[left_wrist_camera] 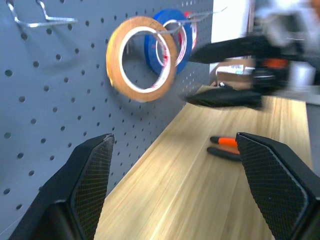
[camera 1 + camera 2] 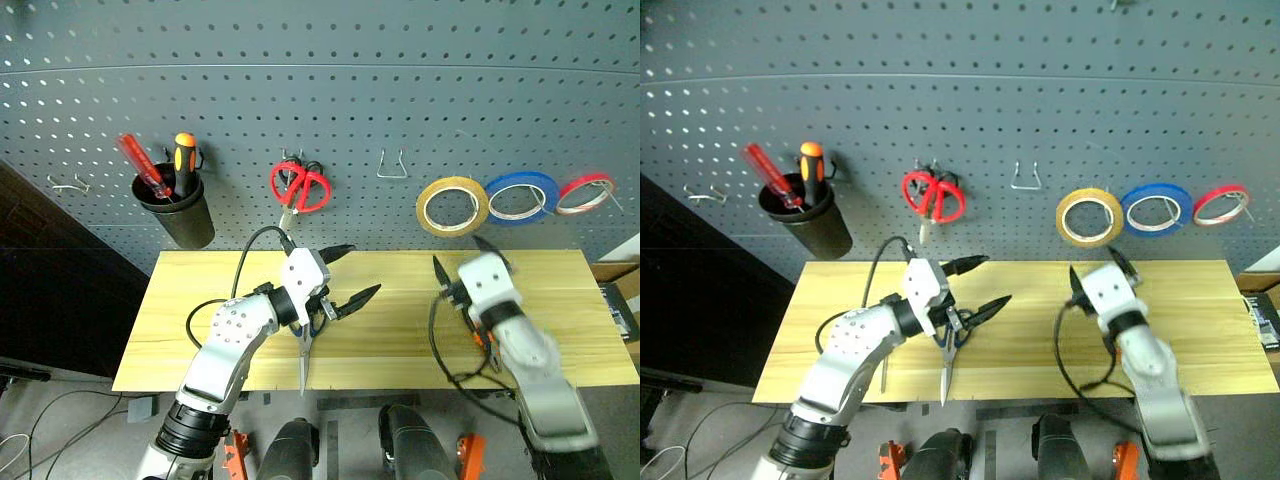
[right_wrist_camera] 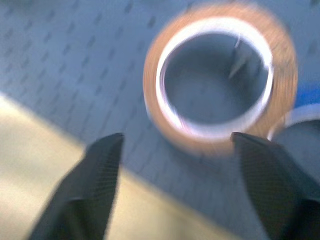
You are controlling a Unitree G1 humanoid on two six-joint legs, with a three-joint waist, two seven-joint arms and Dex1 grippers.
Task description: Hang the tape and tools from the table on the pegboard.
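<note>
Scissors flat on surface, just below left end effector, fingers spread wide, empty. Stiff, slippery steel; best pinched at black loops. Yellow tape hung ahead of right end effector, wide, empty.

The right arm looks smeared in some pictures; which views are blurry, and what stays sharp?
Left eye view: the right arm is motion-smeared, while the pegboard and scissors stay crisp. Right wrist view: the yellow tape is soft. Left wrist view: near fingers sharp, the right gripper blurred.
</note>
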